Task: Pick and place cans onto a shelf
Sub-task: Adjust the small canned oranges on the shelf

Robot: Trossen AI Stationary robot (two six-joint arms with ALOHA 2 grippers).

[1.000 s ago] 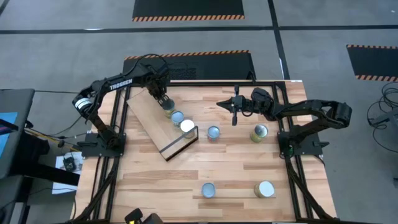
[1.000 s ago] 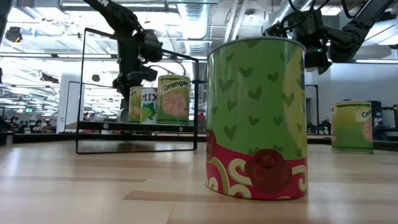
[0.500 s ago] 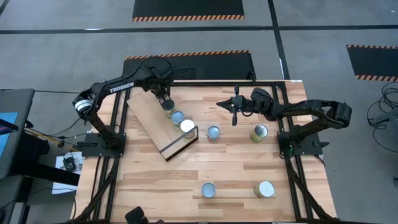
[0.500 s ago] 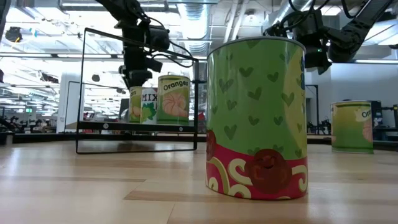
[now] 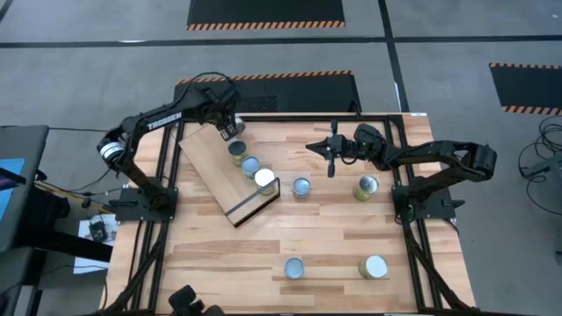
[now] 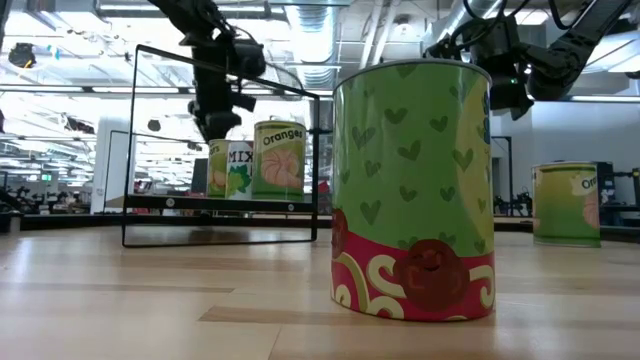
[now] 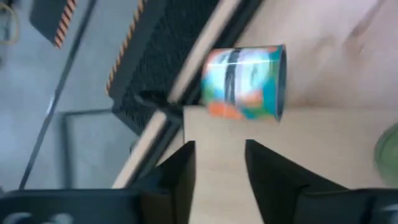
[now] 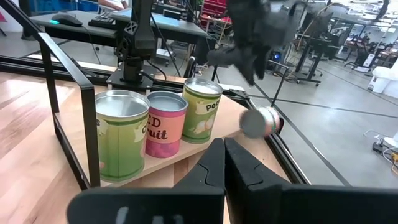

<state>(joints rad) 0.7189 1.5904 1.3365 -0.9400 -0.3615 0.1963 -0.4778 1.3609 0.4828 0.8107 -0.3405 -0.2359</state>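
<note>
Pale plywood shelf lies at an angle on the slatted table, its black frame at the near end. Three cans stand in a row along it. The left gripper hangs over the far end of the shelf, its jaws apart with nothing between them. The right gripper waits over the middle of the table, fingers pressed together and empty.

The step in hand looks like setting down a fourth can, which sits at the far edge of the board just ahead of the left fingers. Next, the left arm would need to lift clear without knocking it, then go for one of the four loose cans on the table.

From above, the arm partly hides that fourth can. The left wrist view shows its colourful label. The right wrist view shows it smeared and perhaps tipped on its side, so whether it stands upright cannot be told. The low view reads the shelf labels, "Oranges" and "MIX", behind a large green and red can
</note>
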